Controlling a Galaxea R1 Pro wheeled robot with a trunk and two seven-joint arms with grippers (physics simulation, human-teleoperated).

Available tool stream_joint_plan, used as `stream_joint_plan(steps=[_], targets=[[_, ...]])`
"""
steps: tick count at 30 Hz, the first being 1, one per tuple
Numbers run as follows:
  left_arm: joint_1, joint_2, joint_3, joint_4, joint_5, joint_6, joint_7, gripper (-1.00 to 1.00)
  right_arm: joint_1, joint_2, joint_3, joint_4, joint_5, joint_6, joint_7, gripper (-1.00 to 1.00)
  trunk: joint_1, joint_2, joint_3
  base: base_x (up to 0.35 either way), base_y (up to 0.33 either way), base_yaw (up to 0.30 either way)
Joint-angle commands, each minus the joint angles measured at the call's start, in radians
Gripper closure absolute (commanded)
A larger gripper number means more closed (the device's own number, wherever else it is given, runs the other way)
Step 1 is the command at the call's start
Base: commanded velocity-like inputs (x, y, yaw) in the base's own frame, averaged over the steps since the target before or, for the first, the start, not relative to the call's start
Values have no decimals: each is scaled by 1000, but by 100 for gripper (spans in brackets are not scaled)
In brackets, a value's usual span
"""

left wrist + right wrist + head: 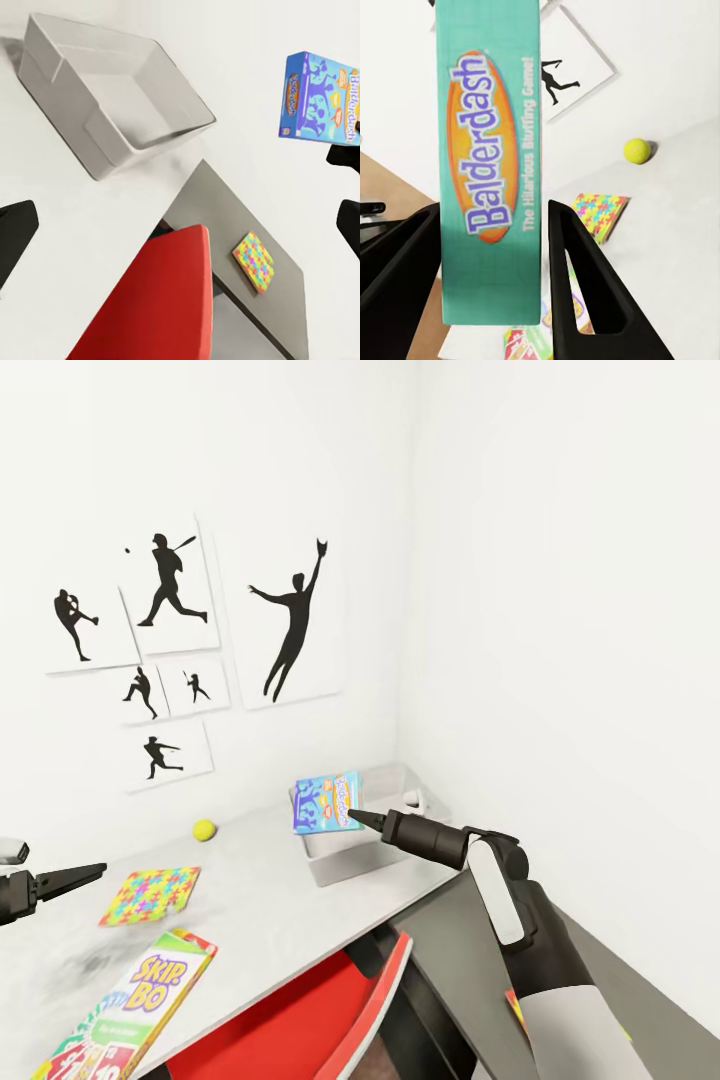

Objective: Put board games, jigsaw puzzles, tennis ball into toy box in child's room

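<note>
The toy box [345, 852] sits on the desk [270, 920] close to its far right corner, and everything else is placed from it. Nearest the camera and well left of the box, a Skip-Bo board game [130, 1010] lies flat at the desk's front edge, its near end running out of frame. Beyond it, still left of the box, one jigsaw puzzle [150, 894] lies flat, with bare desk top between it and the box. The left tool [85, 876] hovers just left of that puzzle, its fingers spread wide open. A red chair [310, 1025] is tucked under the front edge below the box. In the left wrist view a second jigsaw puzzle [255, 261] lies on a lower dark-grey surface [255, 225] beside the desk.

The right tool [352, 816] pinches the blue Balderdash board game [327, 801] by its edge — upright, directly above the box's open top. The box interior looks bare. Left of the box and farther back, the tennis ball [205, 829] rests near the wall, under the baseball silhouette pictures [180, 650].
</note>
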Motion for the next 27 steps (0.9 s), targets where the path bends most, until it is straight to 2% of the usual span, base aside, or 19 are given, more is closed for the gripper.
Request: stream_joint_plan(steps=[1, 9, 27], targets=[[-1, 0, 0, 0, -1, 11, -4, -100, -1, 1, -1, 0, -2, 6, 2, 100, 1, -2, -2, 24, 13, 0], [-1, 0, 0, 0, -1, 11, -4, -100, -1, 0, -1, 0, -2, 6, 3, 100, 1, -2, -2, 23, 33, 0], [0, 0, 0, -2, -1, 11, -4, -100, -1, 0, -1, 0, -2, 6, 3, 100, 1, -2, -2, 145, 71, 0]])
